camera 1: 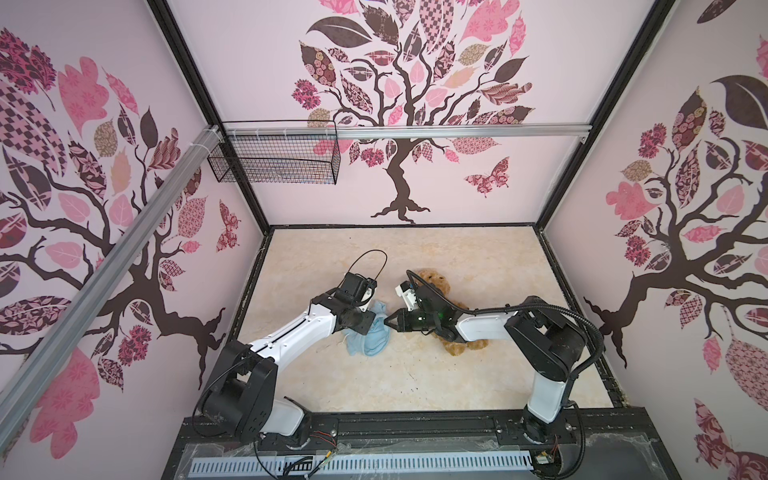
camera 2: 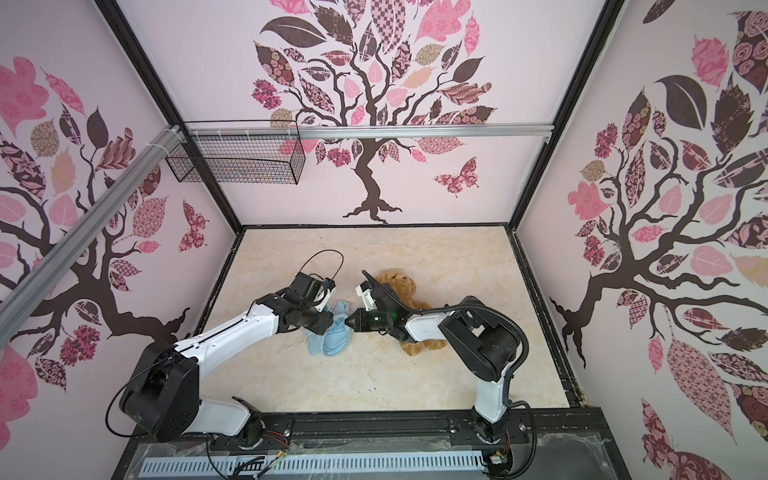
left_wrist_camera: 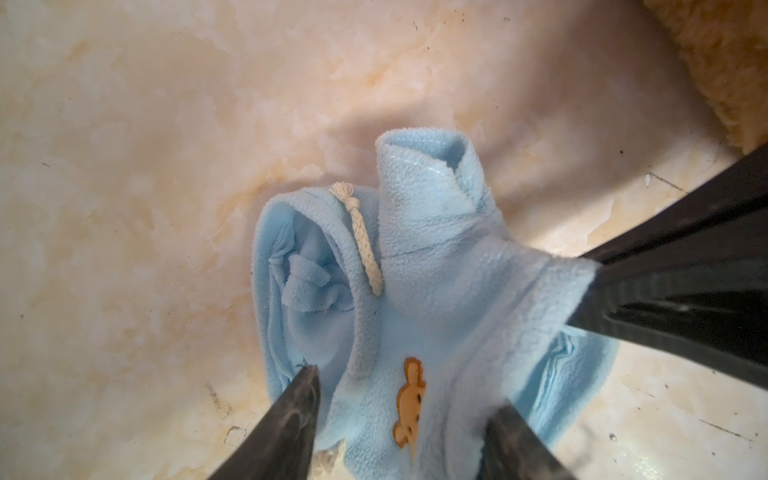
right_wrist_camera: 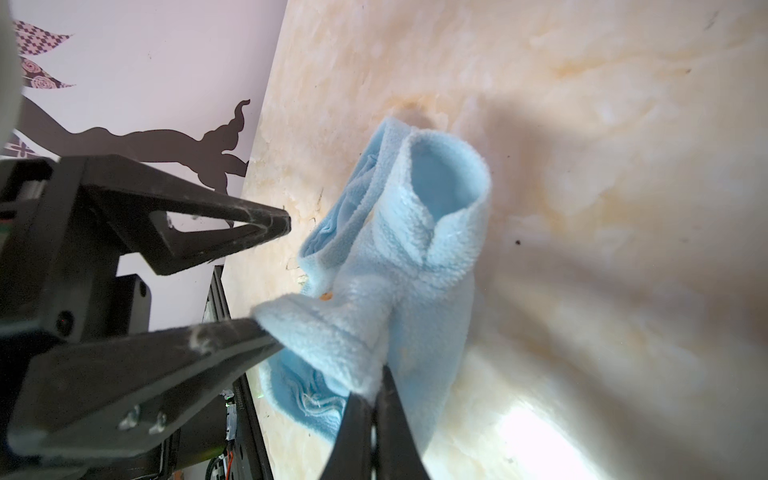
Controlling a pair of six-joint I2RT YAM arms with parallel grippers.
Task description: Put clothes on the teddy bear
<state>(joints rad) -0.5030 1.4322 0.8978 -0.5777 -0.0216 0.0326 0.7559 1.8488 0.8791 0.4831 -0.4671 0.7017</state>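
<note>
The golden-brown teddy bear (camera 1: 436,282) (camera 2: 397,283) lies on the marble table, mostly under my right arm; its fur shows at a corner of the left wrist view (left_wrist_camera: 723,62). A crumpled light-blue shirt (camera 1: 376,336) (camera 2: 336,334) (left_wrist_camera: 436,270) (right_wrist_camera: 415,257) with an orange bear print lies to its left. My right gripper (camera 1: 388,321) (camera 2: 349,322) (right_wrist_camera: 376,374) is shut on the shirt's hem and lifts that edge. My left gripper (camera 1: 368,326) (camera 2: 322,324) (left_wrist_camera: 403,390) points down, its fingers apart and straddling a fold of the shirt.
A white drawstring cord (left_wrist_camera: 365,241) lies across the shirt. A black wire basket (camera 1: 274,158) hangs on the back rail at the left. Patterned walls close in three sides of the table (camera 1: 457,374). A black rail (camera 1: 415,428) runs along the front.
</note>
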